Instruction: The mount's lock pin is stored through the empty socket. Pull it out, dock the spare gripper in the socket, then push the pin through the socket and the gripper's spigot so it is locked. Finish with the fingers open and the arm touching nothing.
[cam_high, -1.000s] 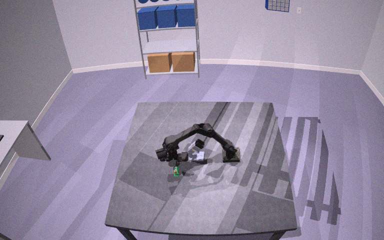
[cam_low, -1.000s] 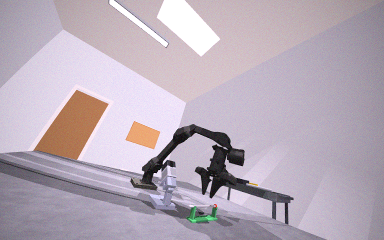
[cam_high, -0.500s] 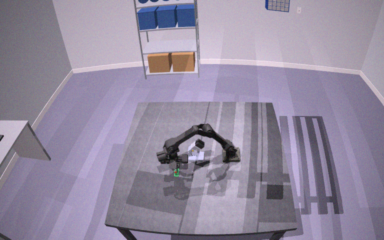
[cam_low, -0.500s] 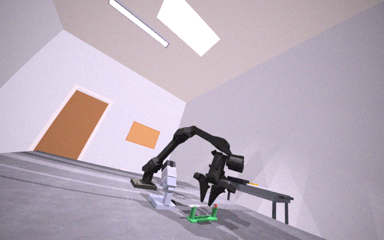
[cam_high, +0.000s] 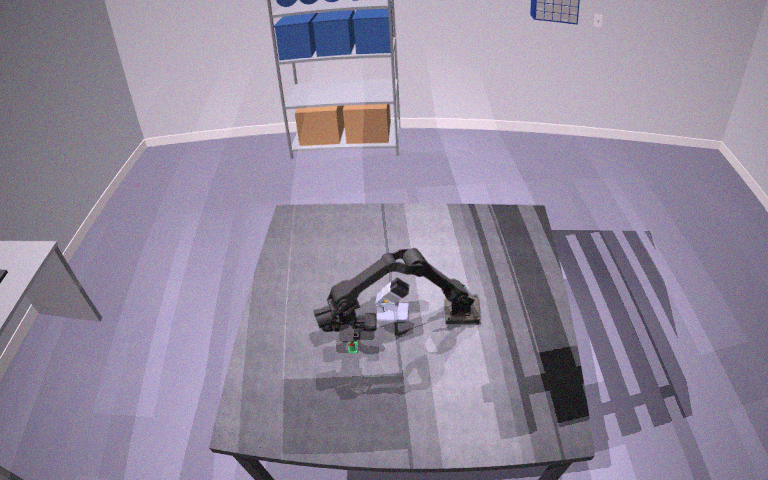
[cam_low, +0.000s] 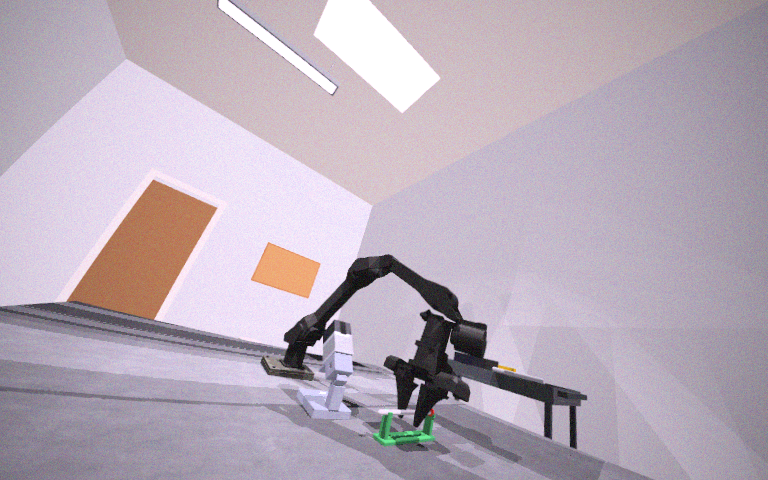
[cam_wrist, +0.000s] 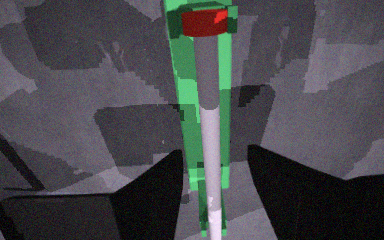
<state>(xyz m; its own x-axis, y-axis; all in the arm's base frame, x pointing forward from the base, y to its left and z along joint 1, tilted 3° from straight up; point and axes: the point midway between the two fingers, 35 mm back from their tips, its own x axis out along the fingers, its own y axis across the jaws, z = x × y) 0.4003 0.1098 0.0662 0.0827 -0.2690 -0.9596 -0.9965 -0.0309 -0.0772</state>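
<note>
A pale pin (cam_low: 387, 412) (cam_wrist: 210, 140) with a red head (cam_high: 351, 344) (cam_low: 431, 412) (cam_wrist: 205, 22) lies lengthwise across the two uprights of a green stand (cam_high: 352, 350) (cam_low: 404, 438) (cam_wrist: 189, 92). My gripper (cam_low: 408, 418) (cam_wrist: 214, 154) points down over the stand. Its fingers are part open on either side of the pin's shaft, with a visible gap to each side in the wrist view. A pale jointed piece (cam_high: 390, 293) (cam_low: 338, 362) with a dark top rises from a flat pale base (cam_high: 400, 313) (cam_low: 317, 404). Which part is socket or spare gripper I cannot tell.
The pale jointed piece stands between the green stand and my arm's base (cam_high: 462, 316) (cam_low: 286, 369) on the grey table (cam_high: 339, 424). My arm arches above it. A shelf rack (cam_high: 339, 103) with boxes stands against the back wall.
</note>
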